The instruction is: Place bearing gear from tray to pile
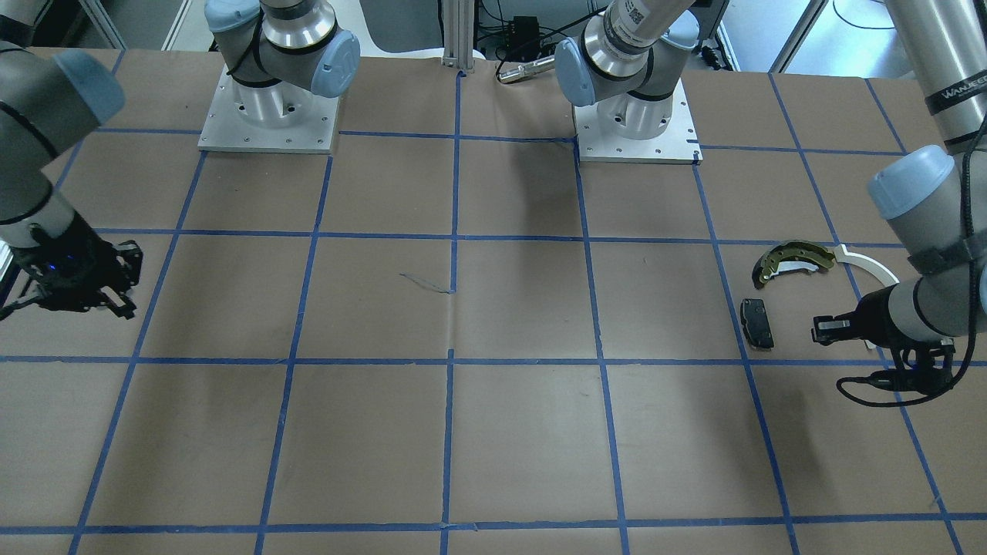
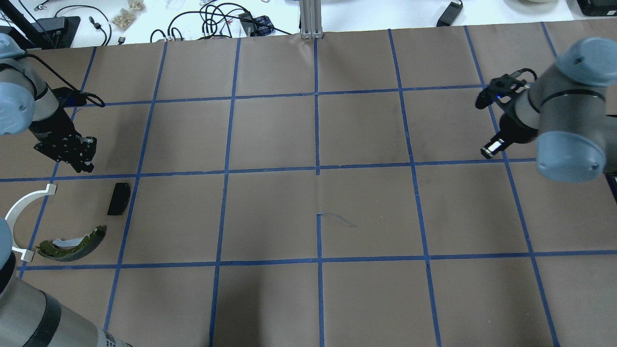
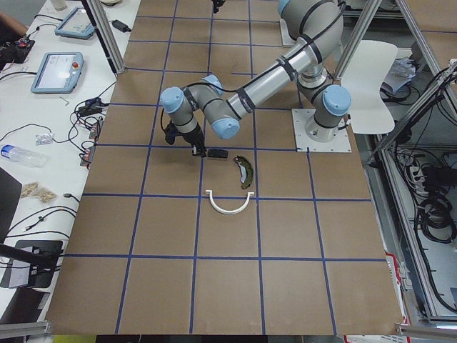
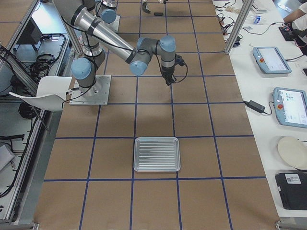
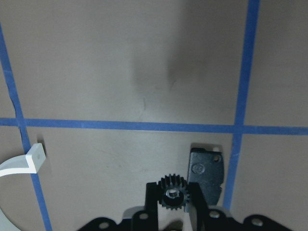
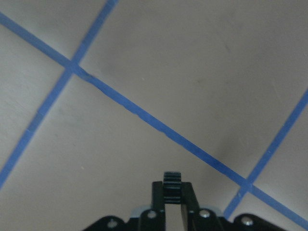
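L wrist view, nearest: left gripper pinches a bearing gear btwn its fingers. Gear is small and black, w/ fine teeth round the rim, a pale bore, and its face toward the cam. Its lower half shows between the fingers. It hangs over the table, just beside the black pad of the pile. White arc strip is cut off at the frame edge.

R wrist view: right gripper pinches a second gear, edge-on, so only the toothed rim shows. It's well apart from the pile.

Overhead: both gears too small to make out. Olive-gold brake shoe lies near pad & arc.

Farthest, exterior right view: tray, silver, ribbed floor.

Count: 2 gears, 2 grippers, 1 tray, 1 shoe, 1 arc, 1 pad.
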Tool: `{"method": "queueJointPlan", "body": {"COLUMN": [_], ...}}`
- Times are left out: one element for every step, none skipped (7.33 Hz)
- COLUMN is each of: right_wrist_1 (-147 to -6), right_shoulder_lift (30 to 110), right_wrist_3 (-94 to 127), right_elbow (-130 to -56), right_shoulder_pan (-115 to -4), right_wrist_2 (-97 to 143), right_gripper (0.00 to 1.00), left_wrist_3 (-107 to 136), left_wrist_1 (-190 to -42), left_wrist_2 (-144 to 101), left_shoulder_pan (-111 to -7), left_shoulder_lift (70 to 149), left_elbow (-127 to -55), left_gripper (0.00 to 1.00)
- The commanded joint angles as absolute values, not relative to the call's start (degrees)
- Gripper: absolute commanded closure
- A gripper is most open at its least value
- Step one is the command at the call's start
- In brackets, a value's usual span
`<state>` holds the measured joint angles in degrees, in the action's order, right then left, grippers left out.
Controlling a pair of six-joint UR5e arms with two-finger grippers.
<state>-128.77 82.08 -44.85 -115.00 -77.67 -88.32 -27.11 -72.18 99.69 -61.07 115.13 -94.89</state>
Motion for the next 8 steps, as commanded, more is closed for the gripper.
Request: {"method": "queueJointPlan", "body": {"right_wrist_1": [-125.1, -123.7, -124.0, -124.7, -124.9, -124.9, -124.9, -125.8], "right_shoulder_lift": [79.2, 77.9, 75.5, 72.5, 68.6, 65.0, 62.3, 61.4], "right_wrist_3": [-23.3, -12.5, -3.4, 3.9, 11.4, 17.2, 21.5, 26.3], "right_elbow": [-109.4, -106.8, -105.2, -102.9, -100.3, -97.2, -95.3, -95.3], "right_shoulder_pan": [-93.3, -99.6, -105.1, -110.7, -115.5, -118.8, -121.2, -122.7], "right_wrist_2": [-88.7, -88.9, -88.2, -88.2, -88.3, -88.2, -88.2, -88.8], "right_gripper": [1.0, 1.0, 1.0, 1.0, 1.0, 0.98, 0.93, 0.74], "left_wrist_3": [-27.8, -27.9, -28.1, -28.3, -29.0, -29.0, -28.9, -29.1], "left_wrist_1": [-69.3, -69.2, -69.2, -69.1, -69.1, -69.1, -69.2, -69.2], "left_wrist_2": [99.6, 99.9, 99.9, 99.9, 100.0, 99.9, 99.8, 99.7], "left_shoulder_pan": [-60.3, -60.1, -59.0, -57.7, -56.9, -56.9, -56.9, -56.9], "left_shoulder_lift": [115.6, 115.1, 115.2, 115.4, 115.6, 115.8, 115.9, 116.1], "left_elbow": [-98.5, -100.3, -101.3, -101.5, -101.4, -101.5, -101.6, -101.7], "left_gripper": [1.0, 1.0, 1.0, 1.0, 1.0, 1.0, 1.0, 0.78]}}
